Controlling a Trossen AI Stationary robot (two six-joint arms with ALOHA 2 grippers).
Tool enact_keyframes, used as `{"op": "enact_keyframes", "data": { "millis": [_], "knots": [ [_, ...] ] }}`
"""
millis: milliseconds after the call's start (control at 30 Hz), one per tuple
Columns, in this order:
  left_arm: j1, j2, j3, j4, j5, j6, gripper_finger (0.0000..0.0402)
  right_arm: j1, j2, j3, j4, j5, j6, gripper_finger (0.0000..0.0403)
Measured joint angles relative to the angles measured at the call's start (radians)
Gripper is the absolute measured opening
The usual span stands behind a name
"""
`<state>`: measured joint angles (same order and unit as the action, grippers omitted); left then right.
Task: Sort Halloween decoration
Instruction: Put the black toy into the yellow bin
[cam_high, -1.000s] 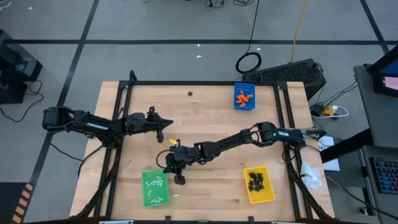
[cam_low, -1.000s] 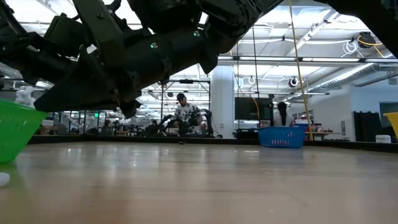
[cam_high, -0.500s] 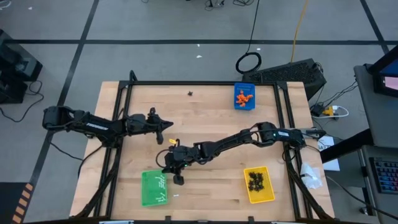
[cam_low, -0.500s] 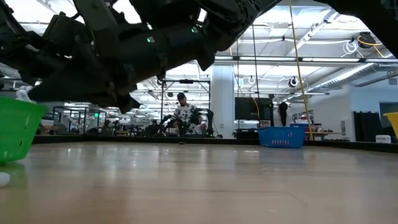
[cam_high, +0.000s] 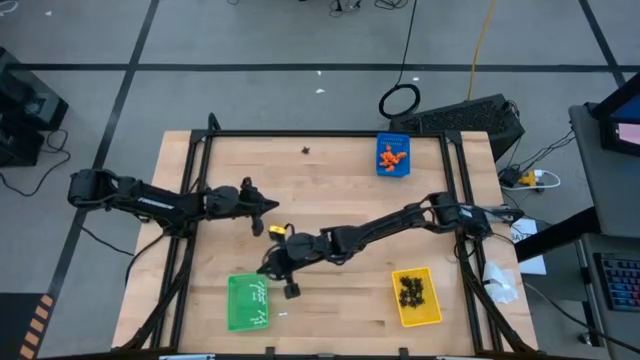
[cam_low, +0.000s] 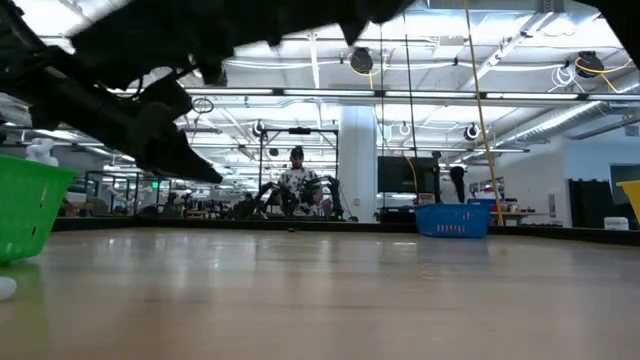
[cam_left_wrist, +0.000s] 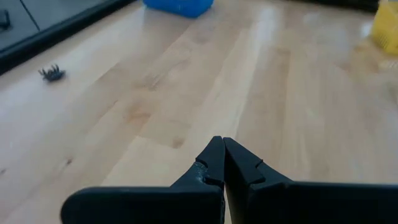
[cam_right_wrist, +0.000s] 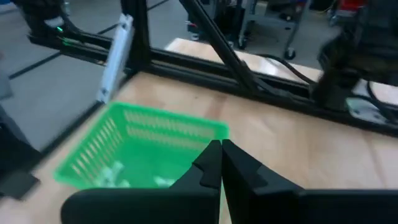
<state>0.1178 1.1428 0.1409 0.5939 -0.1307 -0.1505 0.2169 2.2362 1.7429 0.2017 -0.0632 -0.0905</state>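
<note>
Right gripper has risen, fingers closed, empty, above green tray holding white bones; left gripper closed; blue tray holds orange lumps, yellow tray black spiders.

Grey floor with dark lines, big hall with bright ceiling lights, white pillar far behind, person seated far
</note>
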Motion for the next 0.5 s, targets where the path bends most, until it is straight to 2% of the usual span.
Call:
{"op": "enact_keyframes", "data": {
  "millis": [100, 300, 500],
  "knots": [
    [0.013, 0.000, 0.054, -0.127, 0.000, 0.004, 0.0000, -0.022, -0.028, -0.150, 0.144, -0.006, -0.001, 0.0000],
    [0.079, 0.005, 0.231, -0.384, 0.002, 0.086, 0.0000, -0.075, -0.055, -0.476, 0.579, -0.123, 0.149, 0.0000],
    [0.183, 0.095, 0.470, -0.662, 0.049, 0.188, 0.0000, -0.129, -0.247, -0.729, 0.626, -0.080, 0.196, 0.0000]
  ]
}}
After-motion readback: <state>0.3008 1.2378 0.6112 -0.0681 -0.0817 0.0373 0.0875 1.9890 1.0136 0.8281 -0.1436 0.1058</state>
